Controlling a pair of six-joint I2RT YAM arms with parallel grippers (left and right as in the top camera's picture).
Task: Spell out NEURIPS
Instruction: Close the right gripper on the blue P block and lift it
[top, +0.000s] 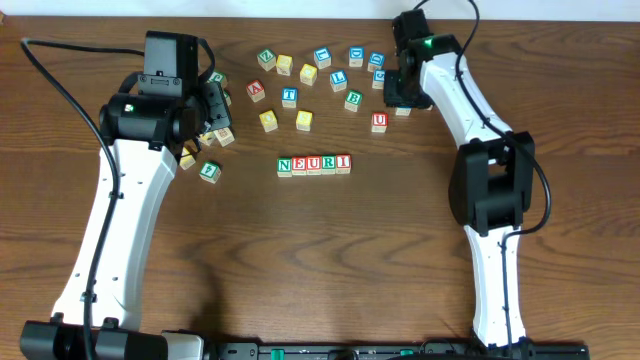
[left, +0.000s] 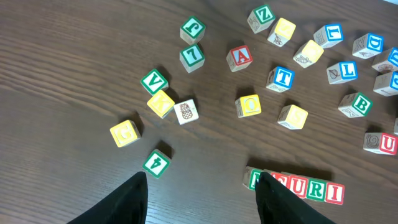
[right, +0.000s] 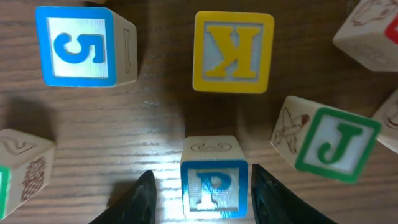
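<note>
five cubes stood touching in one straight row (top: 314, 165) at the middle of the table (top: 400, 260), reading n-e-u-r-i: one green n (top: 285, 167), one red e (top: 299, 166), one red u (top: 314, 165), one green r (top: 329, 164) and one red i (top: 343, 163). the blue p cube (right: 214, 186) was not in that row. it sat among the loose cubes at the far right of the scatter, directly beneath the right gripper (right: 202, 177). that gripper's two fingers (right: 140, 199) stood one on each side of the p, jaws parted wider than the cube. bare wood showed on one side and the other finger was close beside the cube's edge, so nothing was gripped. three cubes with readable faces lay around the p in the right wrist view: a blue 5 (right: 81, 46), a yellow k (right: 233, 51) and a tilted green j (right: 336, 146). partly seen cubes lay at the frame edges. the left gripper (left: 202, 180) hung over the table up and to the left of the row, its two fingers spread with only bare wood between them, holding nothing. in its own view one fingertip overlapped the n end of the row. that view also showed two loose red-lettered cubes, an a (left: 239, 57) and a second u (left: 380, 143), and six loose yellow-faced cubes, among them a g (left: 124, 132) and an o (left: 249, 106). which yellow cube belonged at the end of the word could not be told.
</note>
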